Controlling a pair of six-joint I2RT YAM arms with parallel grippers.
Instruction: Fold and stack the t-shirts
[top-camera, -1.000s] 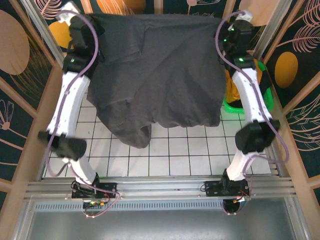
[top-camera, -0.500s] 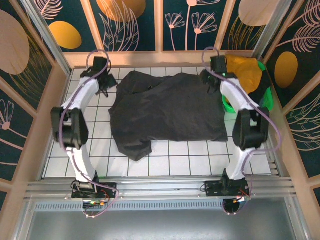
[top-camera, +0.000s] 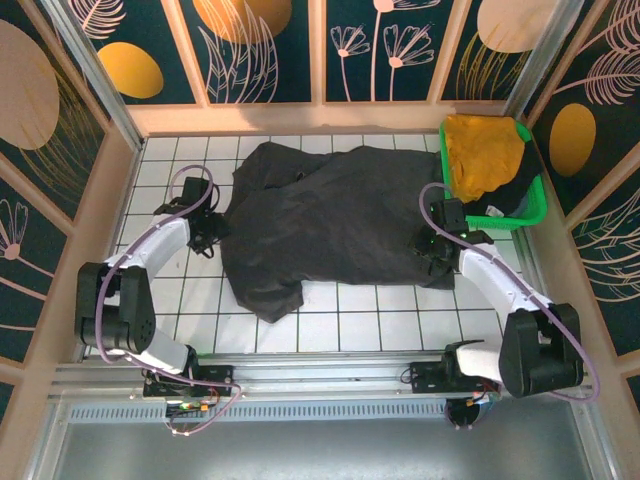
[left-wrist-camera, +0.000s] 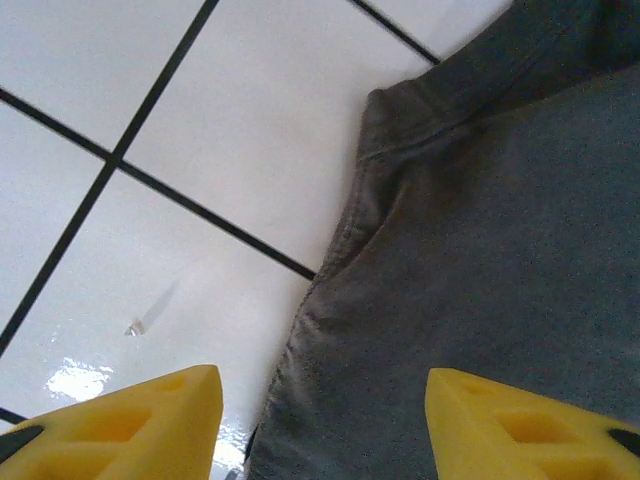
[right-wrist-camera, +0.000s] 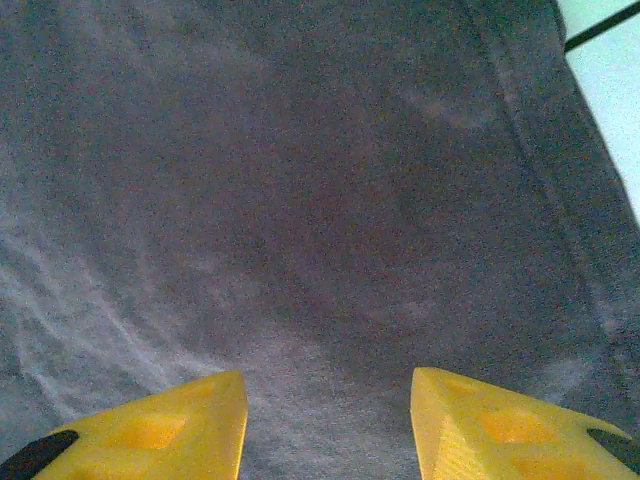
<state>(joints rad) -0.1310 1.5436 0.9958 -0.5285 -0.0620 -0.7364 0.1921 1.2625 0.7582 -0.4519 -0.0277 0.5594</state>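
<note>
Top view: the large charcoal-black cloth t-shirt (top-camera: 335, 225), which a second ago hung spread in the air between the two raised claws, now lies on the white tiled table (top-camera: 350, 320). It sits about mid-table and mostly flat, with a bunched lobe at its 7 o'clock corner. Both arms have pulled back from the far side. The left gripper (top-camera: 205, 235) is now at the shirt's 9 o'clock edge and the right gripper (top-camera: 432, 245) at its 3 o'clock edge. The mustard-yellow cloth t-shirt (top-camera: 483, 155) is heaped in the bright green plastic basket (top-camera: 500, 218) at 2 o'clock on the table, not yet folded

Left wrist view: the left gripper (left-wrist-camera: 320, 425) has let go. Its yellow fingertips (left-wrist-camera: 120, 420) stand spread with nothing pinched, one over bare tile and one over cloth. The shirt's stitched edge runs up between them towards 1 o'clock

Right wrist view: the right gripper (right-wrist-camera: 330, 425) is likewise spread and empty, poised over plain dark cloth, with a sliver of tile at 1 o'clock

Judgement: the lay-out step looks finished and the shirt is released, so folding can begin. The rumpled 7 o'clock corner may want smoothing first
</note>
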